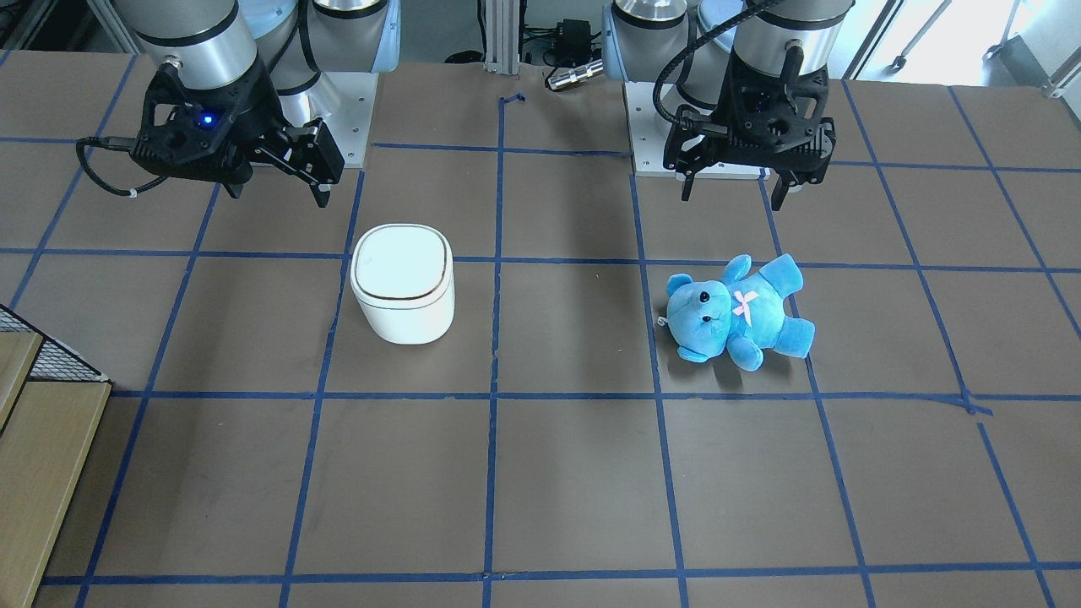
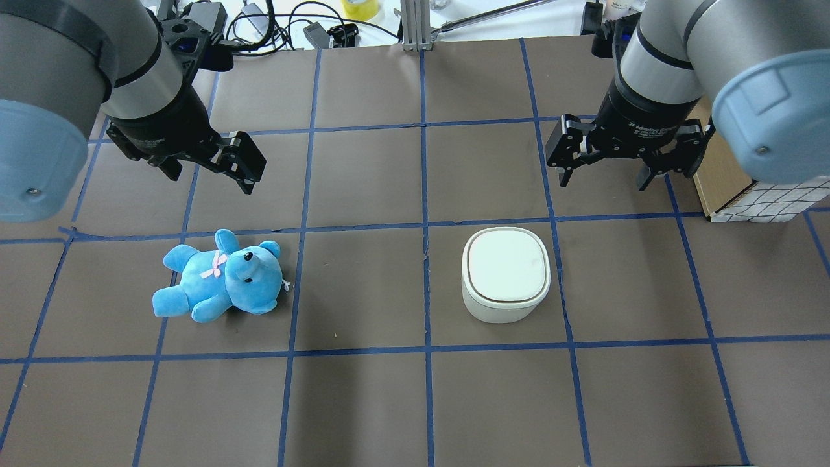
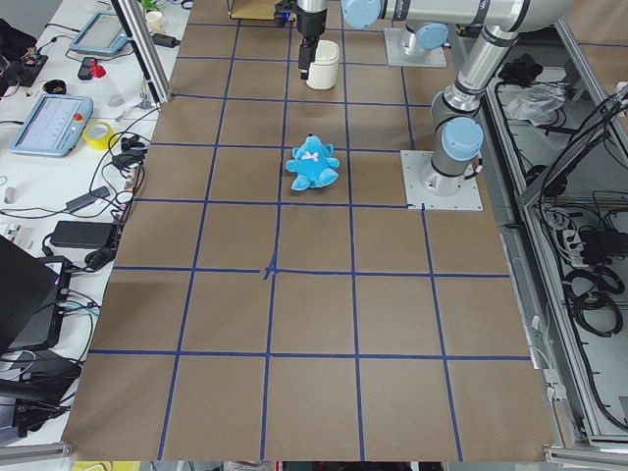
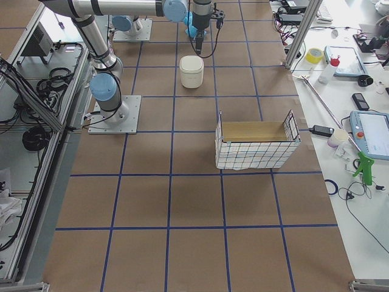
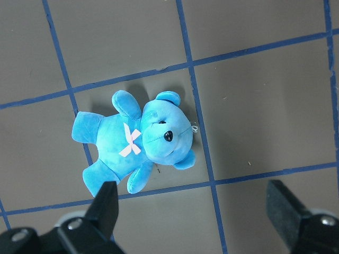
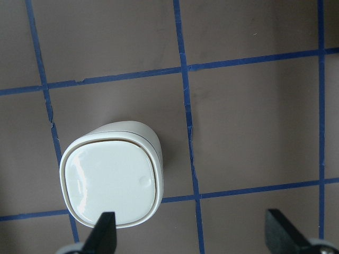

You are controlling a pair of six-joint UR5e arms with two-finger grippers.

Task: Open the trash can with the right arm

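Note:
The white trash can stands upright on the table with its lid shut. It also shows in the front view and at the lower left of the right wrist view. My right gripper, with a blue light in the front view, hangs open and empty above the table. It is off to one side of the can and clear of it. My left gripper is open and empty, hanging above the blue teddy bear.
The teddy lies on its back on my left half of the table. A wire-and-cardboard basket stands past the can at my right end. Blue tape lines grid the brown table.

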